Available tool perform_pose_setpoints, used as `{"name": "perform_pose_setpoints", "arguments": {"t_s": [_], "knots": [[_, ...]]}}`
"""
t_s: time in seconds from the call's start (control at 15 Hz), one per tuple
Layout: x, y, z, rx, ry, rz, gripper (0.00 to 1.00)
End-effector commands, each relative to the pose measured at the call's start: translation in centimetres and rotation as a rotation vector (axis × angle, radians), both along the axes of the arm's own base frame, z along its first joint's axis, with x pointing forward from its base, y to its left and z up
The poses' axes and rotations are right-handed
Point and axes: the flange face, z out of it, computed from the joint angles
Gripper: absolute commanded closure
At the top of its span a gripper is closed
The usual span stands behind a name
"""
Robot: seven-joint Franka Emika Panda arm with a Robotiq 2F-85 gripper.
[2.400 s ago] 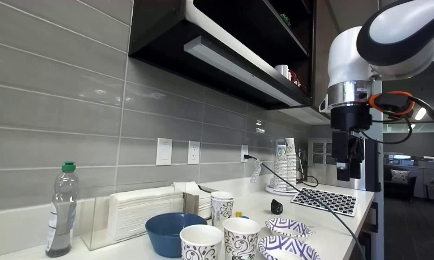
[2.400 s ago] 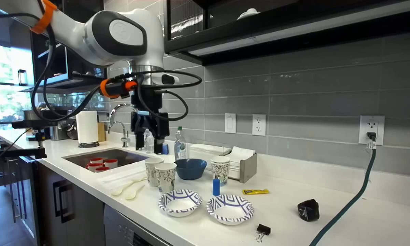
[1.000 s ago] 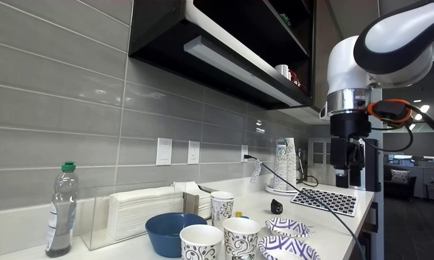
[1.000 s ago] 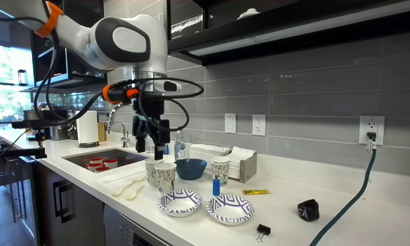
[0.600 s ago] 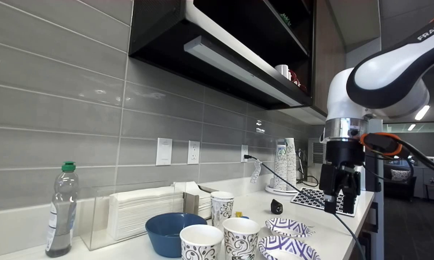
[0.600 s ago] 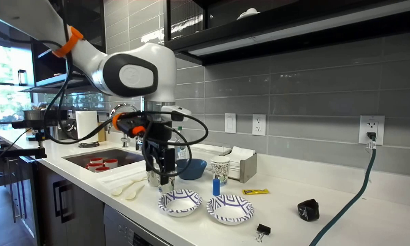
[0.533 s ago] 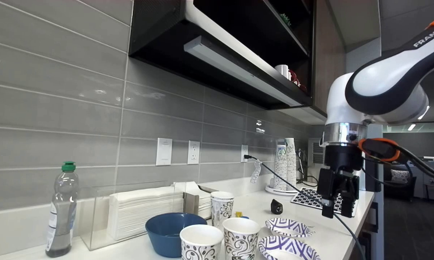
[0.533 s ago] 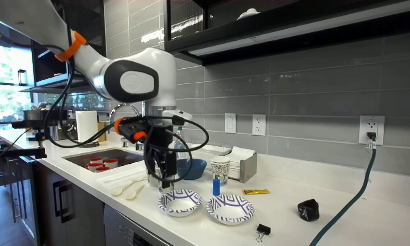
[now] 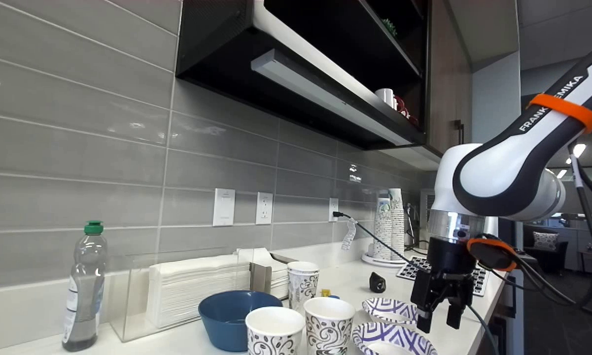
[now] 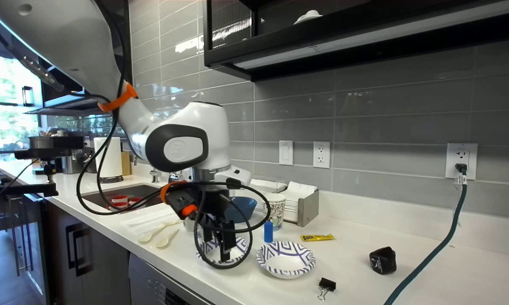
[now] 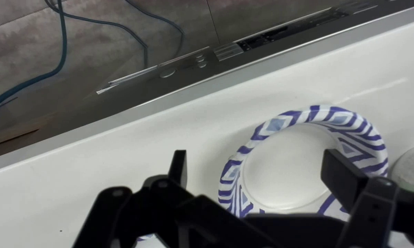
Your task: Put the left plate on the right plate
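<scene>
Two white paper plates with purple patterned rims lie side by side on the white counter. The left plate [image 10: 238, 250] is partly behind my gripper; it is the nearer plate [image 9: 393, 340] in an exterior view. The right plate [image 10: 285, 260] is also the farther plate [image 9: 390, 309]. My gripper [image 9: 439, 320] is open and empty, pointing down and slightly tilted, above the left plate. In the wrist view, one fingertip of the gripper [image 11: 256, 167] appears beyond the rim of the left plate [image 11: 286, 165], the other over its inside. The right plate is mostly hidden there.
Paper cups [image 9: 275, 330] and a blue bowl [image 9: 236, 315] stand beside the left plate. A blue cylinder [image 10: 268, 232] stands behind the plates. A binder clip [image 10: 326, 286] lies near the right plate. A cabinet [image 10: 364, 42] hangs above. The counter edge [image 11: 193, 93] runs close by.
My gripper has come down from high above the counter and moved over toward the left plate, tilting slightly. It stays open. The plates have not moved.
</scene>
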Motion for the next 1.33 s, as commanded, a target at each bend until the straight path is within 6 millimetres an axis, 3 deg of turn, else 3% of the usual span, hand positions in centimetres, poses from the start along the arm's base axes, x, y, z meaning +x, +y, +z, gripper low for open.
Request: {"name": "perform_pose_setpoints", "arguments": {"t_s": [0.0,0.53,0.8,0.87,0.93,1.27], "knots": [[0.1,0.0,-0.1,0.000,0.003,-0.001,0.00],[2.4,-0.6,-2.8,-0.002,0.079,-0.029,0.00],[4.3,-1.0,-2.9,-0.011,0.080,-0.042,0.00],[4.8,-1.2,-3.0,-0.016,0.080,-0.048,0.08],[5.2,-1.3,-3.1,-0.017,0.083,-0.050,0.26],[6.3,-2.0,-3.3,-0.026,0.087,-0.065,0.62]]}}
